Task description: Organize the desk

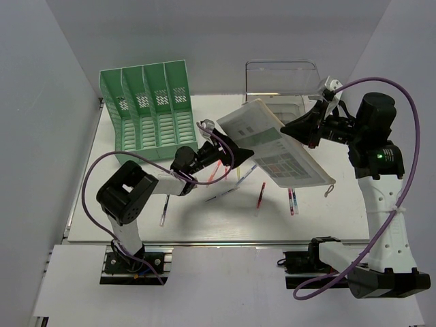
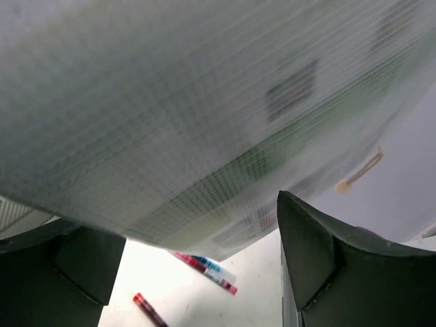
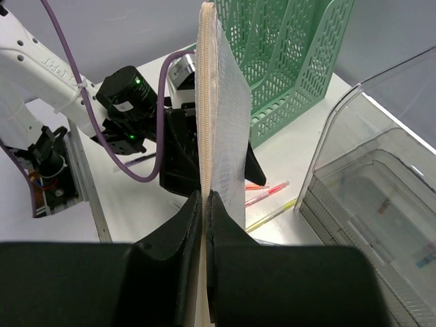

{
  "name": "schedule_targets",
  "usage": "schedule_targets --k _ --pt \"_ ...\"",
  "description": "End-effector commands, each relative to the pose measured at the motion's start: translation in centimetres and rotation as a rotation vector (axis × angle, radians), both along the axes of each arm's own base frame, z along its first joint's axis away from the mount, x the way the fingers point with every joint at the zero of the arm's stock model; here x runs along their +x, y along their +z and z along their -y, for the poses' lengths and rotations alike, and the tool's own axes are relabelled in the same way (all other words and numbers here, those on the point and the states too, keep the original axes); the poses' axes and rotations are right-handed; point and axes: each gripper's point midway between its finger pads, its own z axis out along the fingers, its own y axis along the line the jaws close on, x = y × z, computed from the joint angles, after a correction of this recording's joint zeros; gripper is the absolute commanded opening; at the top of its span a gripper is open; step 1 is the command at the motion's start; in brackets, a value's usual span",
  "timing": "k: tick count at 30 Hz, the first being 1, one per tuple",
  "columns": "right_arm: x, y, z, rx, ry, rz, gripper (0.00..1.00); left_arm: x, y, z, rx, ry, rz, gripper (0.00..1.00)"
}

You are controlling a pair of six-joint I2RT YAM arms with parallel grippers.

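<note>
Starting at the near edge, the desk (image 1: 204, 221) lies flat beneath both arms and runs from 6 o'clock to 12 in the top view. Loose pens (image 1: 261, 193) are scattered around its middle. Above them a mesh pouch (image 1: 276, 143) hangs clear of the desk and tilted, its long axis running from about 10 o'clock to 4.

The left gripper (image 1: 228, 146) reaches in from 8 o'clock to the pouch's 9 o'clock end. Its jaws are spread wide and grasp nothing. In the right wrist view one finger shows on each side of the sheet, so the edge seems to sit between them. I cannot tell whether either finger touches it.

The right gripper (image 3: 204, 199) comes in from 2 o'clock and is clenched on the pouch's far long edge. It appears to carry the pouch alone.

Farther back, the green rack (image 1: 150, 112) stands at 10 o'clock from the pouch, its slots running roughly 6 to 12. The clear box (image 1: 283, 85) stands at 12 o'clock, just behind the right gripper.

If the rack is where the pouch goes, the left arm is the nearer one. The pouch's long axis would then have to swing toward the line of the slots. The next move likely depends on the left jaws closing squarely on that edge before the right ones let go.
</note>
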Motion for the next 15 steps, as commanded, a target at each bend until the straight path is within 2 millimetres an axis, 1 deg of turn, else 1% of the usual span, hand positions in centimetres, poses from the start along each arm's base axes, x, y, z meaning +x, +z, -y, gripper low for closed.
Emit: schedule_targets --k 1,2,4,5,9,10,12,13,14,15 --pt "-1.1 3.5 -0.1 0.036 0.026 0.096 0.0 -5.1 13.8 -3.9 -0.38 -0.01 0.453 0.94" --pt "-1.1 3.7 -0.1 0.04 0.025 0.095 0.0 -5.2 14.5 -4.1 -0.395 -0.006 0.462 0.93" --pt "-1.3 4.0 -0.1 0.053 0.038 0.082 0.0 -5.4 15.2 -4.3 -0.414 -0.013 0.46 0.9" --pt "-1.2 4.1 0.0 0.057 0.036 0.081 0.0 -5.9 15.9 -4.1 -0.427 -0.026 0.471 0.88" --pt "-1.0 4.2 0.2 0.063 0.024 0.078 0.0 -6.7 17.6 -4.5 -0.46 -0.052 0.488 0.73" --pt "-0.9 4.2 0.3 0.065 0.019 0.074 0.0 -6.9 17.7 -4.5 -0.461 -0.058 0.491 0.63" --pt "-0.9 4.2 0.3 0.076 0.023 0.061 0.0 -7.3 18.4 -4.9 -0.476 -0.063 0.497 0.52" --pt "-0.8 4.0 0.2 0.079 0.025 0.051 0.0 -7.5 18.6 -5.0 -0.479 -0.066 0.503 0.41" --pt "-0.8 3.9 0.2 0.083 0.028 0.045 0.0 -7.6 18.6 -5.0 -0.479 -0.07 0.499 0.36" --pt "-0.2 3.9 0.9 0.083 -0.001 0.044 0.0 -7.9 18.9 -5.3 -0.484 -0.071 0.504 0.31"
